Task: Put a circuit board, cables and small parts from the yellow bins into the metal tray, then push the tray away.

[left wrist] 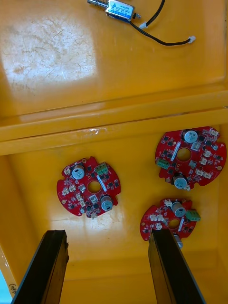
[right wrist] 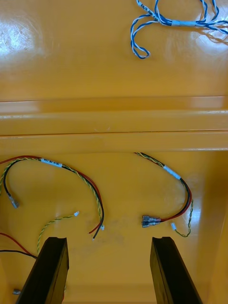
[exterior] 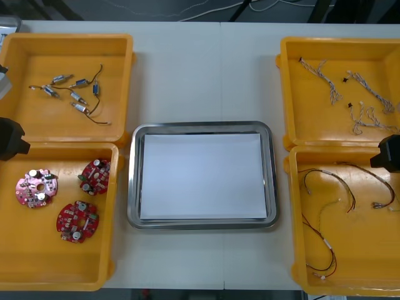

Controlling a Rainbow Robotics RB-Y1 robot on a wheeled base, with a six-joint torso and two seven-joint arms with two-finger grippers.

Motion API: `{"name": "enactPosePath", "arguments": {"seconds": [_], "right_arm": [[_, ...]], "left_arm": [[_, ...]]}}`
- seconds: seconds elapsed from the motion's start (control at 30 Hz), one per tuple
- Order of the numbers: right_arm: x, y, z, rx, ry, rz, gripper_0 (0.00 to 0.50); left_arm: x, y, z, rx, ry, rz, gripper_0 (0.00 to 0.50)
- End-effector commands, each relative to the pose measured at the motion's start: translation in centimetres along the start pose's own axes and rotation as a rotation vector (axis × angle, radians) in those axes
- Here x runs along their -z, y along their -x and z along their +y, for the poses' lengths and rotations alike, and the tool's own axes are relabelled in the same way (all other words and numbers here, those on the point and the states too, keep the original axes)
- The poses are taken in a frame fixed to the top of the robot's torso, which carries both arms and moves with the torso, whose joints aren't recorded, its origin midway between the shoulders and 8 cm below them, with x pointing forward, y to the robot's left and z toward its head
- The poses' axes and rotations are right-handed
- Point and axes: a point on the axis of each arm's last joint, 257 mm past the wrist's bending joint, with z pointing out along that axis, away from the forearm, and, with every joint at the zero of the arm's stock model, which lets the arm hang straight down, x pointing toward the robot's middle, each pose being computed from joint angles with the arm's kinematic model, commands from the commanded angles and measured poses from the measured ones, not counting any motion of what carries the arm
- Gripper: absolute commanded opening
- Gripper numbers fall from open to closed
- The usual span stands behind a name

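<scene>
The right gripper hung over the near yellow bin, its black fingers standing wide apart with nothing between them. Just beyond the fingertips, a short red and yellow cable curled on the bin floor and ended in a small metal terminal. Beside it arched a longer red and yellow cable. Past the two adjoining rims, the far yellow bin held a twisted blue and white cable.

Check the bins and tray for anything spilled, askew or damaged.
Only one circuit board is askew, leaning against the bin wall. The metal tray sits square between the yellow bins, white inside. The other circuit boards lie flat, and small metal parts, blue and white cables and red and yellow cables lie inside their bins. Left gripper and right gripper hang open above the bins.
</scene>
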Motion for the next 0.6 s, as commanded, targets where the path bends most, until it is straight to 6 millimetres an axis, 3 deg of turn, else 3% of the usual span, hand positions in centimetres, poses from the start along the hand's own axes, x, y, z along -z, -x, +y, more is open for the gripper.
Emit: {"name": "enactPosePath", "arguments": {"seconds": [0.03, 0.6], "right_arm": [[0.09, 0.0, 0.28, 0.004, 0.014, -0.013, 0.5], [0.09, 0.0, 0.28, 0.004, 0.014, -0.013, 0.5]], "left_arm": [[1.25, 0.06, 1.89, -0.031, 0.06, -0.014, 0.5], [1.25, 0.06, 1.89, -0.031, 0.06, -0.014, 0.5]]}}
